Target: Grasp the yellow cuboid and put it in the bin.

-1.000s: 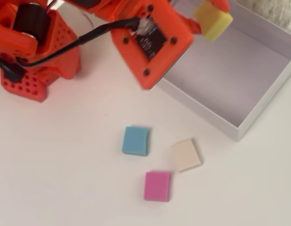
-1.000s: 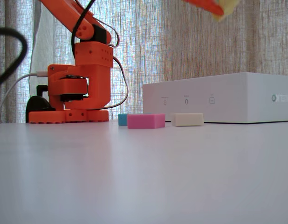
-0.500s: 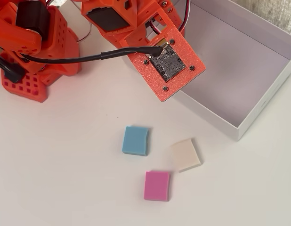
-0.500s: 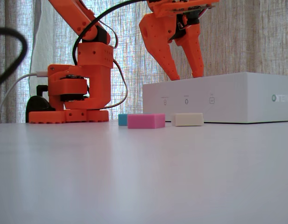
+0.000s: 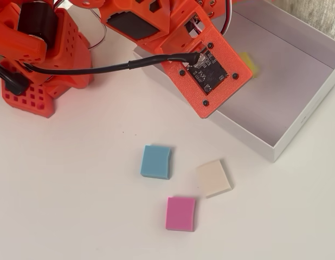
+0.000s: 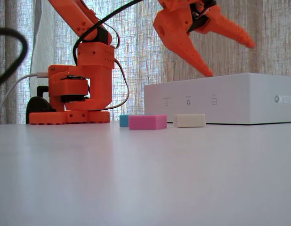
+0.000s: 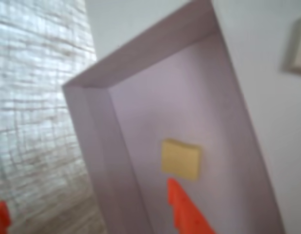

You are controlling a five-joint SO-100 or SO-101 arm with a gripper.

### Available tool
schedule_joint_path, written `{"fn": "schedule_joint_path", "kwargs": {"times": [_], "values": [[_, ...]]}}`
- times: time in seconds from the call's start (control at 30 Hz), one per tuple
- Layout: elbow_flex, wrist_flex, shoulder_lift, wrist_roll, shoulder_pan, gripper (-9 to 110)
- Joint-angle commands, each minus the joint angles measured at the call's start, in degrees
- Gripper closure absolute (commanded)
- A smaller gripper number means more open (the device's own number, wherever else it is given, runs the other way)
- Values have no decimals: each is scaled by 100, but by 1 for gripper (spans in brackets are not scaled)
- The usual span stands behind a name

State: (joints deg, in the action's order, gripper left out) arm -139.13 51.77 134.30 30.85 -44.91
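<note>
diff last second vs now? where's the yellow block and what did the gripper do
A second ago the gripper carried the yellow cuboid at the fixed view's top edge. It then came down over the bin, released the block, which now lies on the bin floor, and has since opened wide. The blue block, pink block and cream block did not move.

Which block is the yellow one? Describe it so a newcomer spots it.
Find the white bin at upper right of the overhead view. The yellow block lies flat on its lavender floor, below the open hand. It is the only block inside; the blue, cream and pink ones lie outside on the table.
</note>
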Motion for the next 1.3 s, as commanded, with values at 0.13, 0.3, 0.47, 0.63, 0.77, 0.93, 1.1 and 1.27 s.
{"fn": "schedule_joint_path", "kwargs": {"times": [0.13, 0.3, 0.47, 0.63, 0.77, 0.93, 1.1, 1.27], "values": [[633, -2065, 1310, -9, 1450, 64], [624, -2461, 2382, -439, 2584, 67], [62, -1046, 3524, -1362, 3270, 67], [-1292, 193, 4948, -1758, 3727, 67], [-1951, 993, 5484, -1784, 3946, 67], [-2329, 1696, 5528, -1881, 3876, 68], [-2584, 2162, 5528, -1960, 3885, 68], [-2698, 2276, 5528, -2021, 3902, 70]]}}
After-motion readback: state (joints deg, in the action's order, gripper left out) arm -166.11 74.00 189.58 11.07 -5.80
